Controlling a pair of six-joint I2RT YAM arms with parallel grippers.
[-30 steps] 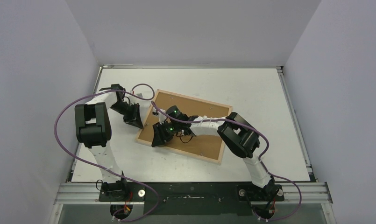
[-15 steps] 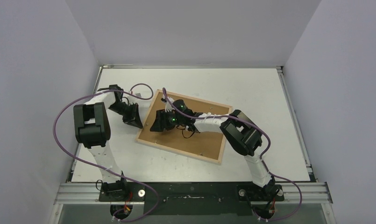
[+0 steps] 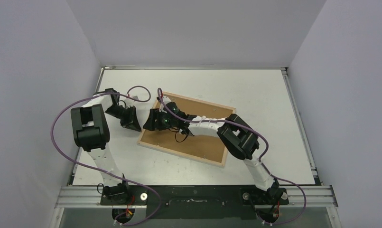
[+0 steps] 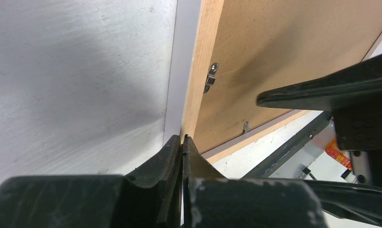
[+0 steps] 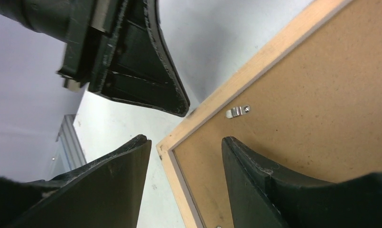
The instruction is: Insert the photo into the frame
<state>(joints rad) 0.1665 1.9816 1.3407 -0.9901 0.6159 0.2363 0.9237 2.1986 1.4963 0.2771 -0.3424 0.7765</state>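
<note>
The frame (image 3: 184,154) lies flat on the white table (image 3: 255,95), back side up. Its thin light wood rim goes all the way around a brown backing panel (image 3: 203,137). A small metal clip (image 5: 237,111) sits on the panel near the rim.

The left gripper (image 4: 181,140) has its 2 fingers pressed tight together, with nothing between them. Its tip sits right at the outer side of the frame's left rim, by the wood (image 4: 203,57). A pale strip (image 4: 179,71) runs along that rim. It is too hard to tell if that strip is the photo.

The right gripper (image 5: 184,140) is about half open and holds nothing. 1 finger (image 5: 108,180) hangs over the table just outside the frame. The other finger (image 5: 260,180) hangs over the brown panel. The wood rim runs through the gap between them, close to a corner. The 2 grippers are very near each other.
</note>
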